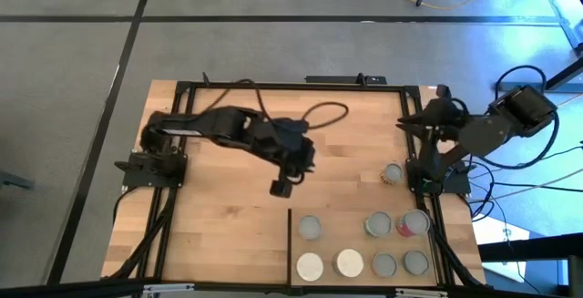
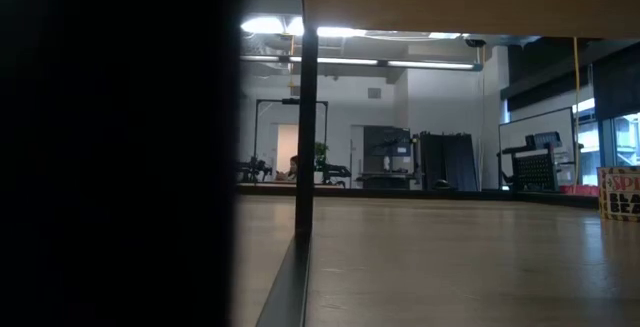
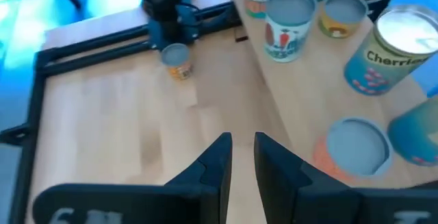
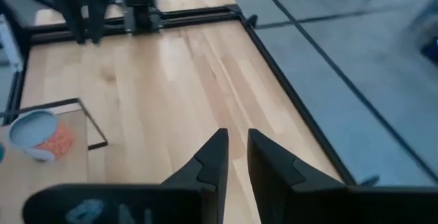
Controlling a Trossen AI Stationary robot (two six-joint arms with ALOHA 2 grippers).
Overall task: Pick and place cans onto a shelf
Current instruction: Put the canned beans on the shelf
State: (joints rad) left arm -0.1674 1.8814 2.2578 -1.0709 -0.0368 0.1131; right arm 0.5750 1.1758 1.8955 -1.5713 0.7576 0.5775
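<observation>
over the middle of the light-wood tabletop [image 1: 228,216], the left gripper [image 1: 281,187], just off the upper-left corner of the flat light-wood shelf edged by a thin black strip [image 1: 290,243]. dark fingers [image 3: 213,159] nearly together, only a narrow slit between them, nothing held or touched (bare wood below them in the left wrist view). seven small round metal cans on the shelf: a silver-topped one [image 1: 310,228] nearest the gripper, two whitish-topped ones [image 1: 350,262] at the near edge, four more toward the right, among them a can with a red-pink side label [image 1: 411,223]. one more can [image 1: 393,173] off the shelf, alone on the tabletop near the right arm's base. folded back at the table's right edge, the right gripper [image 4: 233,145], fingers likewise almost closed, empty, well apart from every can.
</observation>
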